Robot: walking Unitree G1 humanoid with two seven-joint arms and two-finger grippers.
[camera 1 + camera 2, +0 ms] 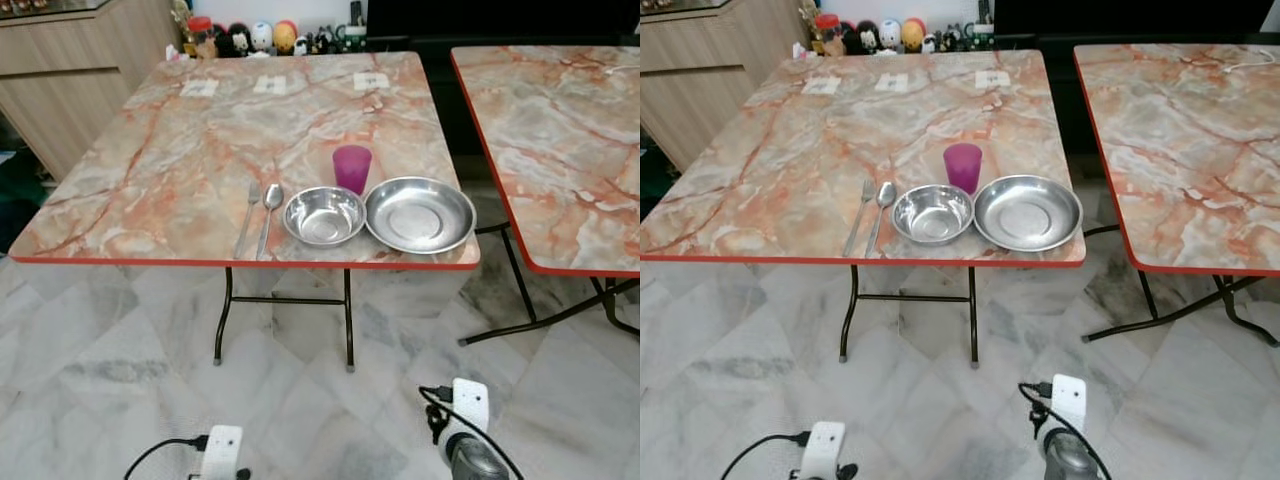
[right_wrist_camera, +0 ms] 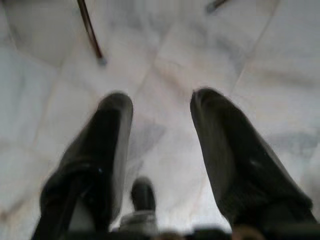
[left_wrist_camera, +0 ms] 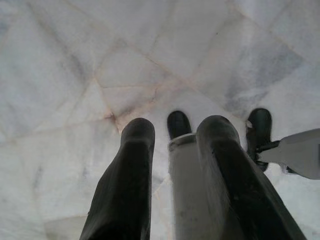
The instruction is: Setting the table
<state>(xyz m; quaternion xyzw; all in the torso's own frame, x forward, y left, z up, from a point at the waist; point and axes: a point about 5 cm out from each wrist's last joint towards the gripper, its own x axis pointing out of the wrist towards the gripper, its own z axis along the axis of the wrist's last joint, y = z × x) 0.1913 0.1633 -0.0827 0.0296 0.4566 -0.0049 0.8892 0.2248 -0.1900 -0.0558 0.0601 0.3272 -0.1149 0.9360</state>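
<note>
Open bench (image 1: 190,160): wide bare marble lay left of and behind the setting
Obstacles: fork (image 1: 246,219), spoon (image 1: 269,215), bowl (image 1: 324,216), plate (image 1: 420,214), cup (image 1: 352,168) crowded the near edge

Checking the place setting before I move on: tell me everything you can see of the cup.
The cup is a small magenta tumbler, translucent plastic by the look, plain and handleless, slightly tapered. It stands upright, mouth up, on the marble-patterned table near the front edge. It sits just behind the bowl and plate, about where they meet. Whether it touches either, or holds anything, cannot be told.
</note>
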